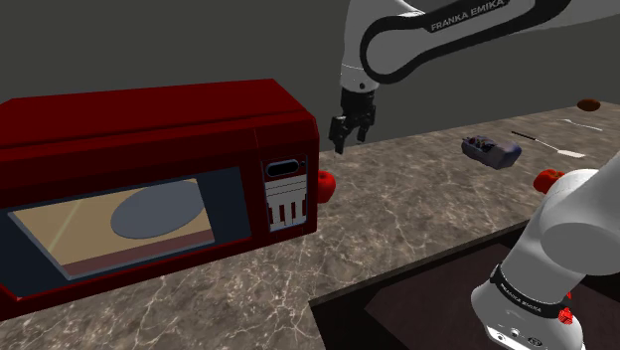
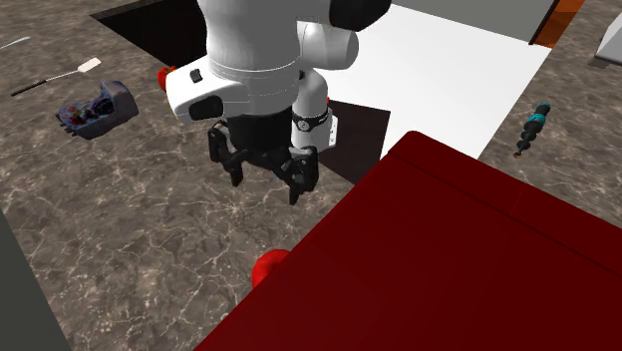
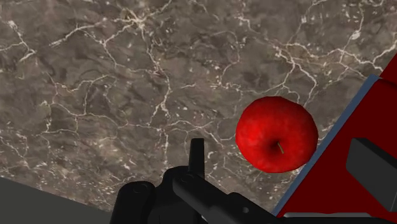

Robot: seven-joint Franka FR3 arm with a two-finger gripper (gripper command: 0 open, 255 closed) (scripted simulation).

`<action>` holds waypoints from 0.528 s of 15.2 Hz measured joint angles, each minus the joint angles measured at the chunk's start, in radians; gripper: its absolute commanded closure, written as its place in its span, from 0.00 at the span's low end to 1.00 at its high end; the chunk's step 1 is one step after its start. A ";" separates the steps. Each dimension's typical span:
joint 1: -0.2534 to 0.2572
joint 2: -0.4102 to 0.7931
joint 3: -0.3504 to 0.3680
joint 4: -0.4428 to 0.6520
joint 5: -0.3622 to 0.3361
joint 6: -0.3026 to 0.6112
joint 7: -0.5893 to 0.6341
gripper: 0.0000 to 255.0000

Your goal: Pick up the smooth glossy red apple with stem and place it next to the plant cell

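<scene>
The gripper (image 2: 265, 179) is hovering, fingers apart and empty, over the apple (image 3: 277, 135) lying just beside the microwave (image 1: 159, 189). It is approaching; next, centring over the apple and descending.

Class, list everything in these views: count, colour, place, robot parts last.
microwave: 1, red, on counter, shoulder view's left.
apple: 1, red, stemmed, on counter beside microwave's panel end.
plant cell model: 1, dark blue-grey, farther along counter.
second red item: 1, partly hidden behind arm.
slim utensils: 2, whitish, beyond plant cell model.
brown item: 1, counter's far end.
teal item: 1, second exterior view's right.
counter: 1, dark, veined.
arm: 1, white.
gripper: 1, black, open, above counter near apple.
</scene>
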 measured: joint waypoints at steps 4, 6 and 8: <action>0.004 0.139 0.043 0.055 -0.044 0.083 0.078 0.00; 0.006 0.214 0.059 0.099 -0.074 0.112 0.116 0.00; 0.008 0.256 0.065 0.108 -0.090 0.142 0.137 0.00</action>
